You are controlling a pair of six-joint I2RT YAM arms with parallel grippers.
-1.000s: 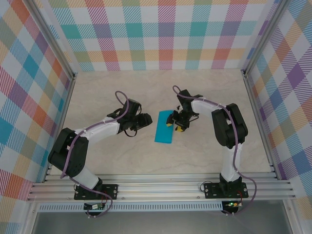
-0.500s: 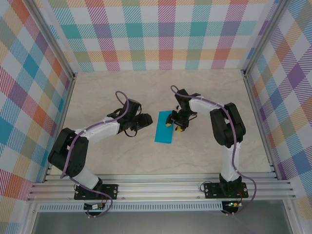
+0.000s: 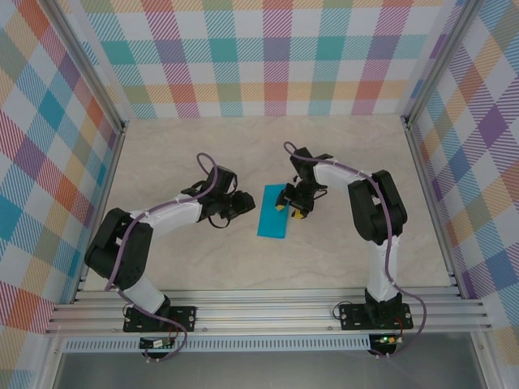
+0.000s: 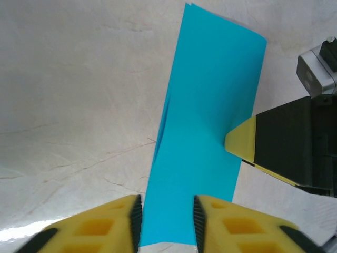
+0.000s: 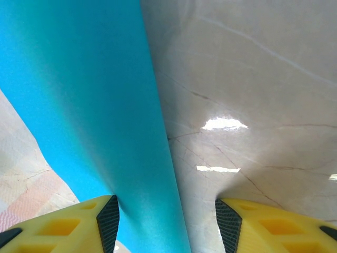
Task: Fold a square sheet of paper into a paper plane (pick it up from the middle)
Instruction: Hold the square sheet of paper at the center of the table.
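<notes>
Top external view gives you the marbled table [image 3: 162,154] first. On its middle lies the square sheet of paper [image 3: 273,212], flat between the two arms and doubled over into a narrow strip. Its long axis runs from the near edge toward the far wall, leaning a little to the right as it goes. Both ends are blunt, so as a plane it has no nose to point anywhere.

You look to be at the first fold, setting the centre crease. Next, I judge, you need to open the strip out and bring two corners in to that crease. That calls for one gripper pinning the paper while the other lifts a single layer, since thin paper left unpinned is likely to slide.

The left gripper [image 3: 246,203] sits just left of the strip. At the left wrist its jaws stand narrowed but empty, with the strip lying on the table below them. The right gripper [image 3: 290,208] is released, its jaws apart astride the strip's other long edge, with one yellow fingertip [image 4: 241,145] touching that edge.
</notes>
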